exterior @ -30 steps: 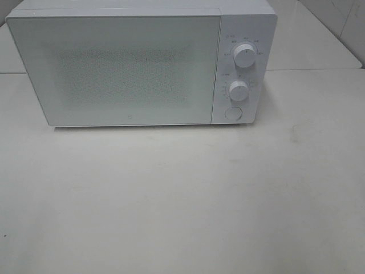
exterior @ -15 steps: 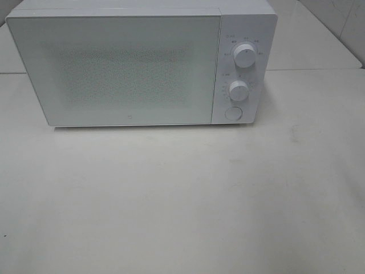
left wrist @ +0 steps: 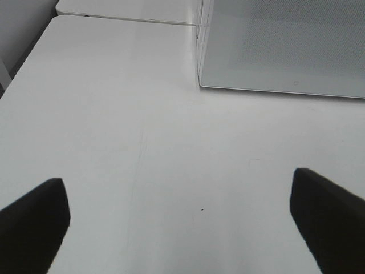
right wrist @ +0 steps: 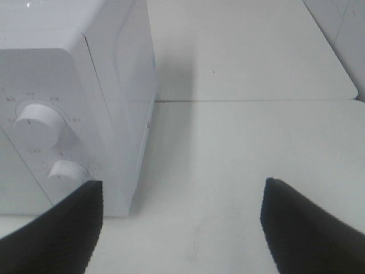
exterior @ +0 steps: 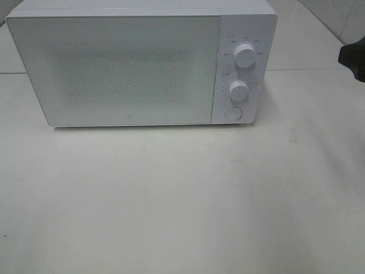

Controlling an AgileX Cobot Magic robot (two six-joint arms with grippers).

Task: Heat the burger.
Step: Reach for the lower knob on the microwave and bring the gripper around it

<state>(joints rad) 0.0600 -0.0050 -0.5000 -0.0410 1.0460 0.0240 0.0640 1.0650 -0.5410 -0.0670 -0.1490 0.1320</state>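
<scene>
Here, the white box-shaped microwave oven stood on the pale tabletop with its door shut. The left gripper hovered above bare tabletop near the oven's front corner, jaws spread wide and empty. The right gripper, likewise released and holding nothing, hung over the tabletop off to the right of the oven. The burger showed in no view; its location could not be told.

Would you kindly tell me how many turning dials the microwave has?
2: the upper dial near the top of the control panel, and the lower dial beneath it, above the round button. None looks hidden.
</scene>
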